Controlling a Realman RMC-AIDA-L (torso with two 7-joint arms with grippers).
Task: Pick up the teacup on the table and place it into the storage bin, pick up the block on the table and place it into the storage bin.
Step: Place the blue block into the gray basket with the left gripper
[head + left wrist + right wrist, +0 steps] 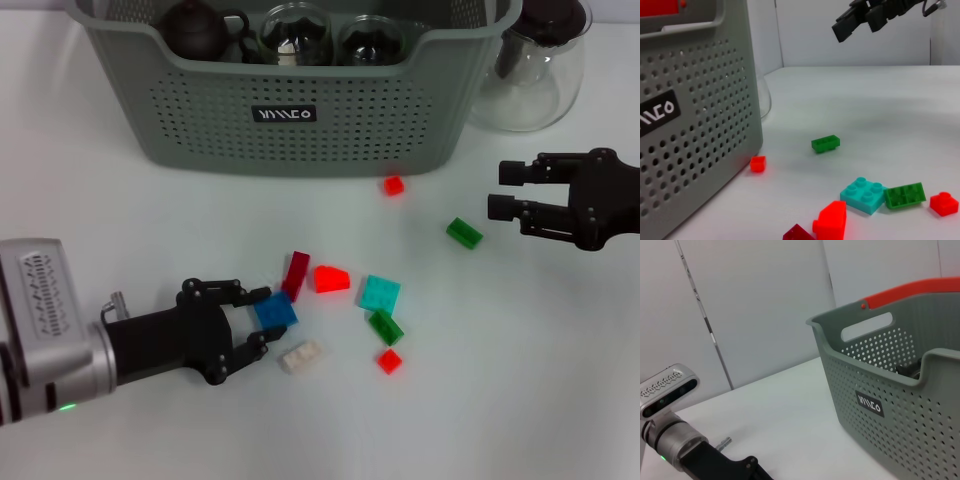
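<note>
Left gripper (262,318) sits low over the white table (150,220), near the front left. Its black fingers are spread on either side of a blue block (275,311); the jaws are parted and contact with the block cannot be confirmed. The block rests on the table.

Just beside it: a white block (301,356) toward the front, a dark red block (296,274) behind. Further right in the cluster: a bright red wedge block (331,279), a teal block (380,294), a green flat block (385,326) touching or just beside the teal one, and a small red block (390,361) at the front.

Apart from the cluster: 1 green block (464,233) toward the right, and 1 small red cube (393,185) close to the front wall of the storage bin (200,110).

The bin stands at the back centre of the table, logo plate facing the robot. Inside, along its back, are a dark brown teapot (200,30) and 2 glass pieces (295,35), exact type unclear.

A clear glass pitcher (530,70) with a dark lid stands just right of the bin.

Right gripper (506,190) hangs above the table on the right side, fingers apart, holding nothing, near the lone green block.
</note>
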